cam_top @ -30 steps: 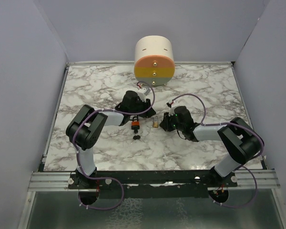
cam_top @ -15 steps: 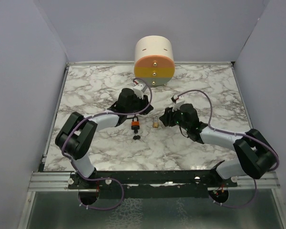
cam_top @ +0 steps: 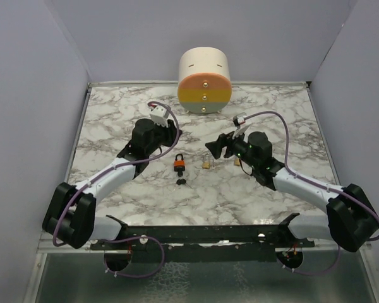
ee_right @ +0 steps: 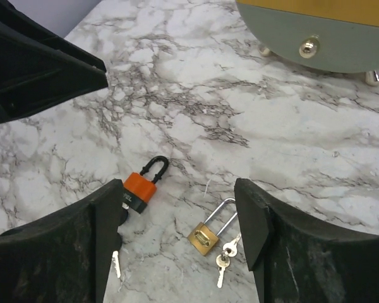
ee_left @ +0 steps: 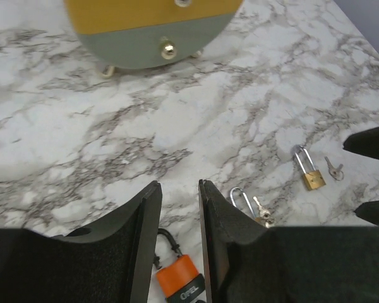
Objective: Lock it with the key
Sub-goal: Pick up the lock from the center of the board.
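Arms [cam_top: 110,177] stretch forward, raised, left pincer [ee_left: 180,186] narrowly parted, right pincer [ee_right: 179,189] spread wide.

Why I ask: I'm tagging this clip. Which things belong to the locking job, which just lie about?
Job, likely: orange padlock, dark key, brass padlock, its keys.
Probably lying about: second brass padlock, drawer unit.

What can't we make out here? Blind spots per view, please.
- Top external: keyholes and shackle states of the orange padlock and brass padlock are too small to read.
- Left wrist: that brass padlock's body sits behind a finger of the left gripper; the orange padlock is cut by the bottom edge.
- Right wrist: the loose key is half hidden by a finger of the right gripper; the drawer unit is cut by the top edge.
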